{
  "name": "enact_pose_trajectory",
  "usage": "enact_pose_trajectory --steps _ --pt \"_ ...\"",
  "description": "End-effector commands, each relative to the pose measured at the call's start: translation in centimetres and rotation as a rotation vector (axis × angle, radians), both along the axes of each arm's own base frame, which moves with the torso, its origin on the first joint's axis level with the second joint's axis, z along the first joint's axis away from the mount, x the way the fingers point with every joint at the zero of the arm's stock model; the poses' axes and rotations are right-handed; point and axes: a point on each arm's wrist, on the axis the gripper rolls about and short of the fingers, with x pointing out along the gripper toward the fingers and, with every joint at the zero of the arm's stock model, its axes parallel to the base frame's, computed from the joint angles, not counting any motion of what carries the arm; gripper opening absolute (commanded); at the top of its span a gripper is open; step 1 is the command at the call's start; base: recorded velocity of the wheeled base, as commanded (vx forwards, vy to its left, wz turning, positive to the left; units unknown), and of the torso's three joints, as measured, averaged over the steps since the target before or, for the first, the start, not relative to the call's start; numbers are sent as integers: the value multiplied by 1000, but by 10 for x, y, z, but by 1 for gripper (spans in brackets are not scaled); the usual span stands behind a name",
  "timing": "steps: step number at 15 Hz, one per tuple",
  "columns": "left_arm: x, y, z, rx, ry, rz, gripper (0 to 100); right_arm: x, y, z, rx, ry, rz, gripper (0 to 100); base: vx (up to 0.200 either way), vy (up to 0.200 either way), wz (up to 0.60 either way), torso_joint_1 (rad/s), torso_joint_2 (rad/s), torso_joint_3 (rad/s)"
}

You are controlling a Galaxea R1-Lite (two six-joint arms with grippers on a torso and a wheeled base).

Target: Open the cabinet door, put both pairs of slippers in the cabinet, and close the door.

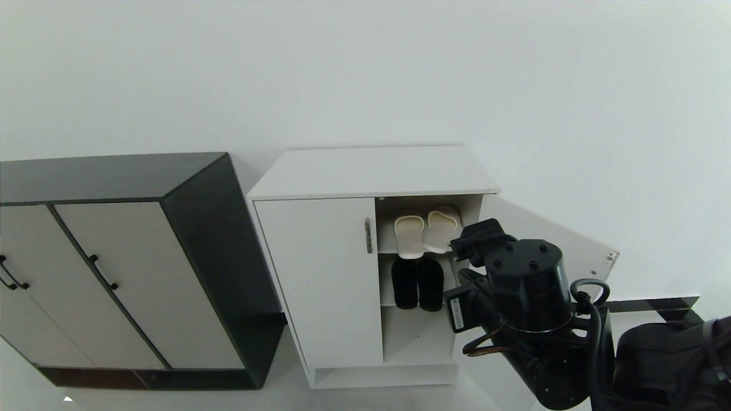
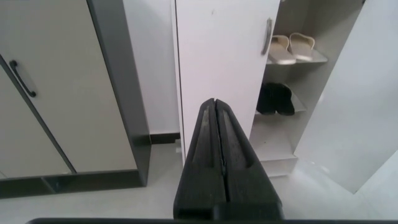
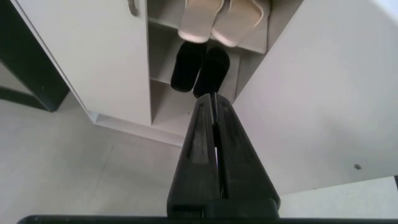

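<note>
The white cabinet (image 1: pixel 371 171) stands with its right door (image 1: pixel 548 240) swung open and its left door (image 1: pixel 320 279) closed. A pair of cream slippers (image 1: pixel 425 231) lies on the top shelf, a pair of black slippers (image 1: pixel 417 282) on the shelf below. The same cream slippers (image 2: pixel 292 48) (image 3: pixel 224 15) and black slippers (image 2: pixel 277 99) (image 3: pixel 200 67) show in both wrist views. My right gripper (image 3: pixel 214 99) is shut and empty, held in front of the open compartment beside the open door (image 3: pixel 323 93). My left gripper (image 2: pixel 215 106) is shut and empty, facing the closed left door (image 2: pixel 217 56).
A dark cabinet (image 1: pixel 131 262) with light doors and black handles stands to the left of the white one, close beside it. The bottom compartment (image 1: pixel 414 337) of the white cabinet holds nothing. Bare floor lies in front.
</note>
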Motion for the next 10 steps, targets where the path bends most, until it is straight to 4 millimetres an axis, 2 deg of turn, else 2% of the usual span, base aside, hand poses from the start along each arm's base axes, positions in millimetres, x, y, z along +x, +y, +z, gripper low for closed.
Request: enact_pose_trajectory --steps 1,8,10 --pt "0 0 0 -1 1 0 0 0 1 0 1 -1 1 0 0 0 0 227 -540 -315" --pt "0 0 0 -1 3 0 0 0 1 -1 4 3 9 0 0 0 0 257 -587 -327" --pt "0 0 0 -1 1 -2 0 -2 -1 -1 6 14 41 0 0 0 0 141 -332 -171"
